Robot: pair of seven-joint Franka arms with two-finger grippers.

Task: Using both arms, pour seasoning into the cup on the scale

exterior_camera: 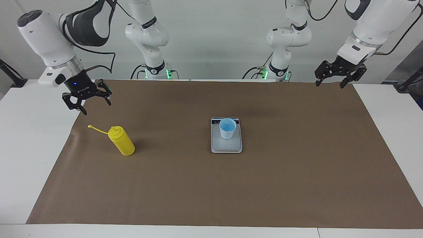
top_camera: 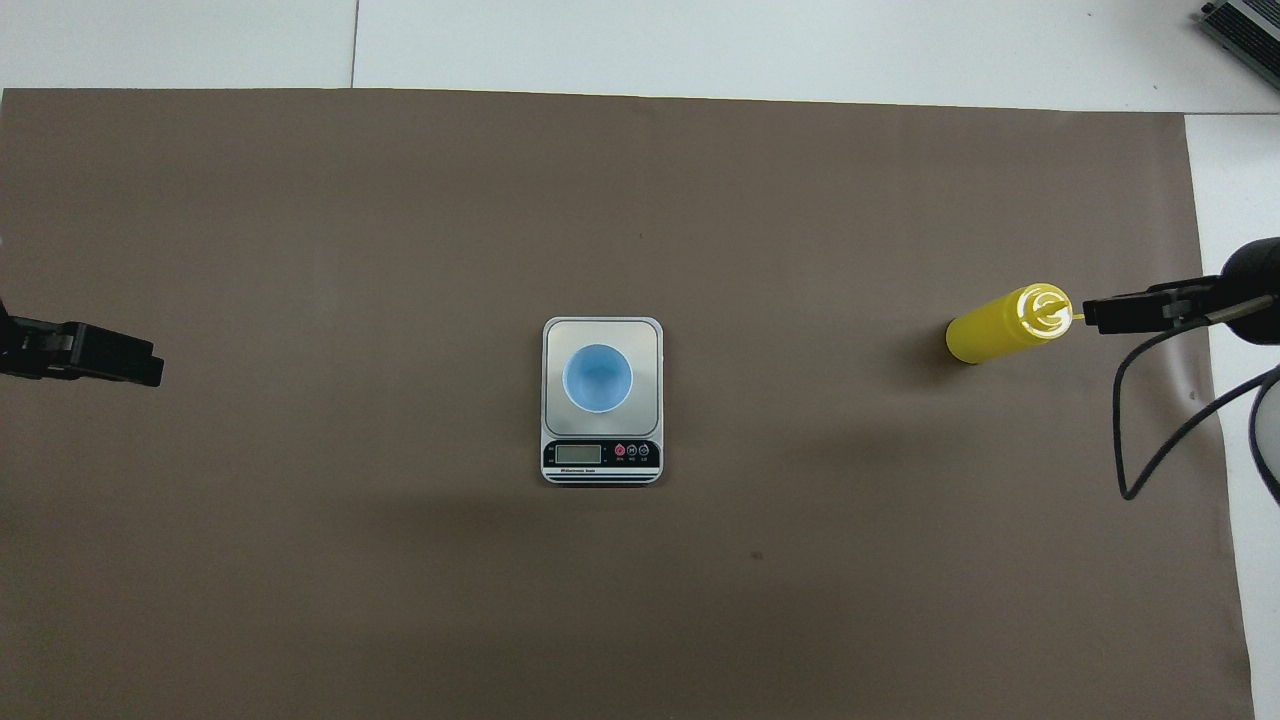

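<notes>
Facing view: my right end effector (exterior_camera: 89, 103) hangs released over the brown paper mat (exterior_camera: 284, 172) on the tabletop (exterior_camera: 19, 158), near the upright bright yellow plastic squeeze bottle (exterior_camera: 122, 141), not touching it. My left end effector (exterior_camera: 330, 78) waits released over the mat's other end. Mid-mat, the light blue tapered plastic cup (exterior_camera: 227, 128) stands on the flat grey-silver kitchen scale (exterior_camera: 226, 145).

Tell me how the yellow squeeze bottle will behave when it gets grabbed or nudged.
The seasoning bottle stands upright, tall and narrow, so a sideways nudge would probably tip it. Being cylindrical, it would likely roll once down. Its plastic wall probably gives under a squeeze, and the thin cap strap looks floppy.
</notes>
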